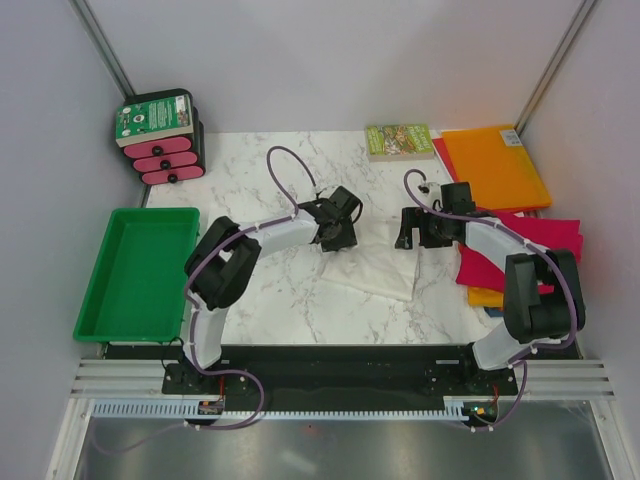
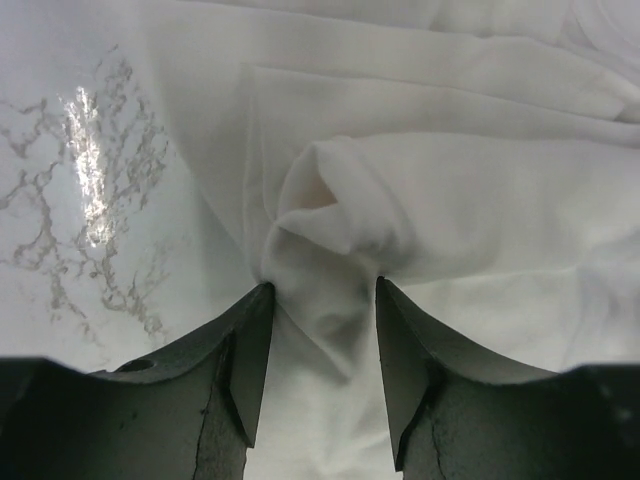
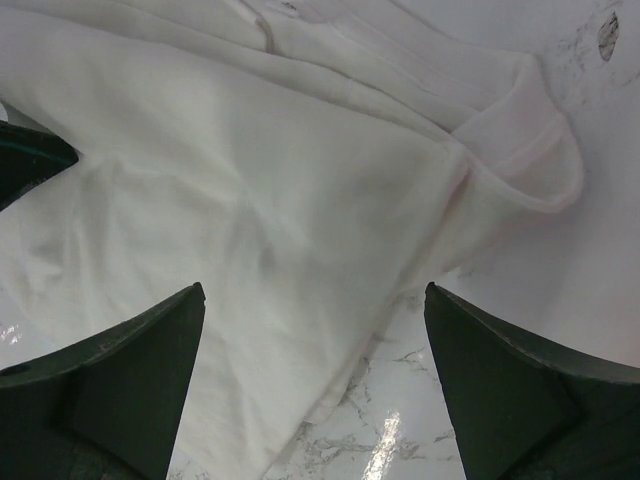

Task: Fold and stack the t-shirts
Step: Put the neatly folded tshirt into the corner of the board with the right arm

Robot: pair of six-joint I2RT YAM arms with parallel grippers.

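White cloth, thin and wrinkled, lies in the middle of the marble table (image 1: pixel 250 190) in the top view. This is the white t-shirt (image 1: pixel 372 272), with the left gripper (image 1: pixel 336 236) at its far left corner and the right gripper (image 1: pixel 412 232) at its far right. The magenta t-shirt (image 1: pixel 540 240) and the orange t-shirt (image 1: pixel 495 165) lie at the right. The book (image 1: pixel 398 140) has a green cover, but its words are too small to read.

From the left wrist, the fingers (image 2: pixel 250 340) stand part open around a puckered fold of the shirt.

From the right wrist, the fingers (image 3: pixel 130 370) stand wide apart over the shirt's edge and hold nothing. I judge that the folding is well along. Next, the right gripper must go down and close on its corner.
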